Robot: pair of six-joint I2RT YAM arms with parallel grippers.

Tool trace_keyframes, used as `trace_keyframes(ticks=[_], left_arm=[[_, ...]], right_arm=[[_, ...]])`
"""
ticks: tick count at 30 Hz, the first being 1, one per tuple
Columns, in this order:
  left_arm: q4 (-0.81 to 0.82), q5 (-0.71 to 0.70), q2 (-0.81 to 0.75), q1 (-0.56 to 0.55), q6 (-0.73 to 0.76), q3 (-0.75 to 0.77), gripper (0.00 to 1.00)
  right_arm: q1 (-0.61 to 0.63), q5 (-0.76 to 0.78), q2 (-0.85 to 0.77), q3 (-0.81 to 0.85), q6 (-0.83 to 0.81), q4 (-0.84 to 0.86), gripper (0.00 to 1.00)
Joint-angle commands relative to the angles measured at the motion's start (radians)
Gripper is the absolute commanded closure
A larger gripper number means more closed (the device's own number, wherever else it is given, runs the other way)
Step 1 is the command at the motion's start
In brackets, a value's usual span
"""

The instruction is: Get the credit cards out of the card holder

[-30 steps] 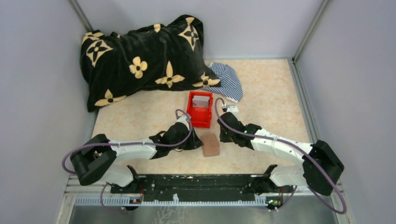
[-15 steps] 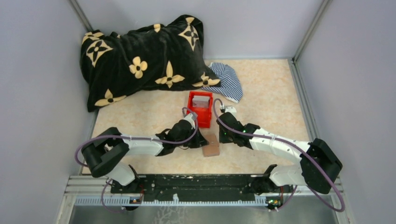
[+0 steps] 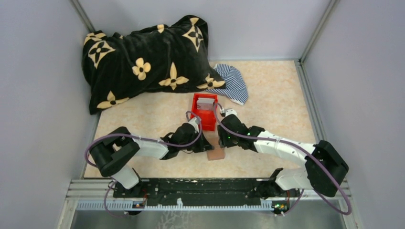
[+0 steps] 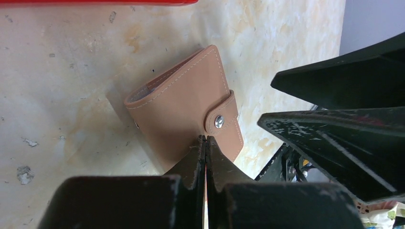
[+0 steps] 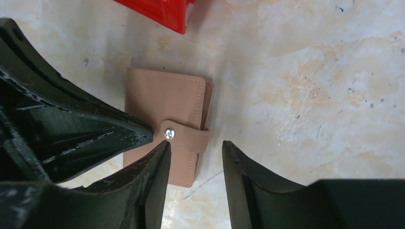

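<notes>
At table centre, one wallet (image 3: 216, 153) lay flat and closed, its strap (image 5: 188, 138) fastened by a single stud (image 5: 168, 133); its contents were hidden.

Left gripper (image 4: 205, 138): jaws fully closed, tip against tip, nothing between them. It reached in from the wallet's 10 o'clock in the overhead view, and the joined tips met the cover right beside the stud. Whether they pressed down could not be told.

Right gripper (image 5: 193, 145): jaws partly apart, holding nothing. It came from 1 o'clock and straddled the strap's free end, one finger over the cover just below the stud, the other over bare table (image 3: 277, 95) beyond the wallet's layered edge. Contact with the strap could not be told.

Edges and room: the strap wrapped over the layered edge, which faced 3 o'clock in the right wrist view. One red bin (image 3: 203, 125) stood at the wallet's 12 o'clock, near but with a strip of table between them; one grey piece (image 3: 206, 103) lay inside it, too small to identify. Bare table extended from the wallet toward 3 o'clock and 6 o'clock. The left arm filled the 9 o'clock side.

Farther off, one black flowered blanket (image 3: 143, 57) lay at 11 o'clock against the back wall, and one striped cloth (image 3: 234, 83) lay behind the bin.
</notes>
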Motion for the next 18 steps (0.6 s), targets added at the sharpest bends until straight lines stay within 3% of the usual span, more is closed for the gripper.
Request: trace_keyframes(ticks=[1, 10, 18], left_arm=[[-0.028, 0.006, 0.023, 0.006, 0.001, -0.021, 1.0], [-0.022, 0.018, 0.036, 0.006, -0.002, -0.022, 1.0], [-0.02, 0.02, 0.021, 0.009, -0.007, -0.036, 1.0]], right_arm=[[0.021, -0.034, 0.049, 0.061, -0.083, 0.013, 0.53], [0.121, 0.015, 0.09, 0.089, -0.211, 0.025, 0.46], [0.128, 0.058, 0.181, 0.085, -0.289, 0.06, 0.44]])
